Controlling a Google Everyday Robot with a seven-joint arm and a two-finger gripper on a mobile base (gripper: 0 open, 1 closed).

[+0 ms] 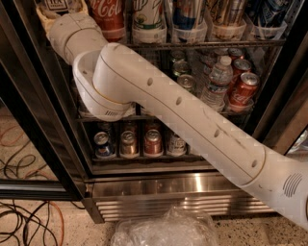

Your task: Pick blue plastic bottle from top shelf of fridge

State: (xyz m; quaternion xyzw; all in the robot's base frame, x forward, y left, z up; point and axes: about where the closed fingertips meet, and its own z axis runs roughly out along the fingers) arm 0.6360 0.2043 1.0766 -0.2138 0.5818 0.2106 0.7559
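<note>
speckled floor [77, 231] under loose cables [28, 225], end effector [44, 12] at top shelf [216, 44].

Upper-left corner: claw [44, 14] largely cropped by top edge. Beside it, blue plastic bottle [54, 5] shows only its label's bottom strip.

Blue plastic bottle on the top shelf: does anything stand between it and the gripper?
Nothing visible does. The robot's pale gripper is right at the white-labelled plastic bottle, at the picture's top left edge. The red Coca-Cola bottle stands beside it on the right, not between.
</note>
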